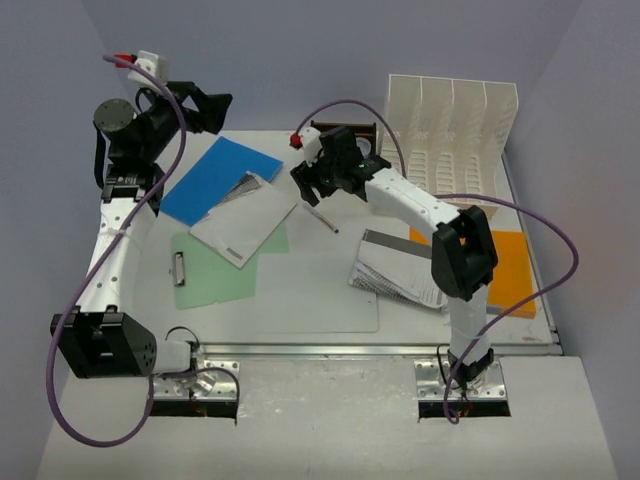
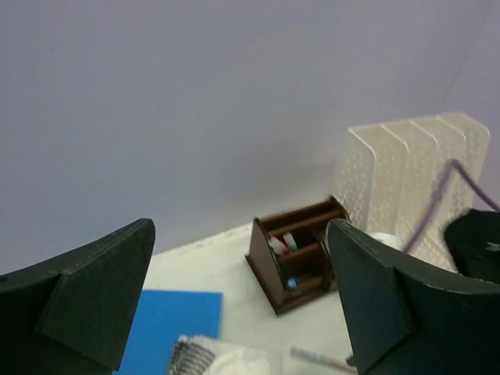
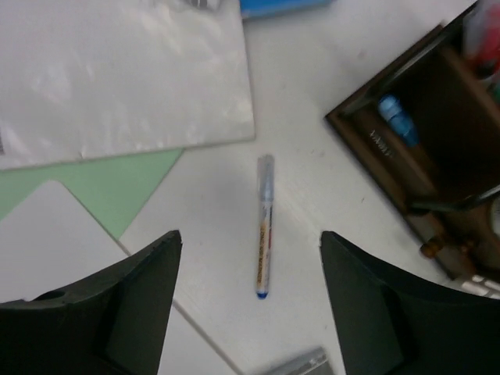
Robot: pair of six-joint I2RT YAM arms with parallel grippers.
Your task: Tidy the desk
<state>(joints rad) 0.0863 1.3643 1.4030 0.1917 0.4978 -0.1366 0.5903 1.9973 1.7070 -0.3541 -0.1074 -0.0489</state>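
**A:** Where was the desk?

**B:** The desk (image 1: 270,145) filled the middle of the top view. It was white, with its metal rail along the near edge just beyond the two arm bases.

**A:** And on it?

**B:** A pen (image 1: 322,218) lay near the centre on bare surface. Left of it a white booklet (image 1: 245,222) overlapped a blue folder (image 1: 215,178) on its far side and a green folder (image 1: 215,265) on its near side. Just beyond the pen stood the dark wooden organizer (image 1: 350,135), with the white file rack (image 1: 455,125) to its right at the far right corner. An orange folder (image 1: 515,265) lay on the right, with printed papers (image 1: 400,280) just left of it.

**A:** The grippers?

**B:** The right gripper (image 3: 250,289) hung over the pen (image 3: 264,226) with its fingers spread and nothing held; the pen lay flat between them, untouched. The left gripper (image 2: 242,289) was raised over the far left corner, fingers spread wide and empty, facing the organizer (image 2: 301,254) and rack (image 2: 398,183).
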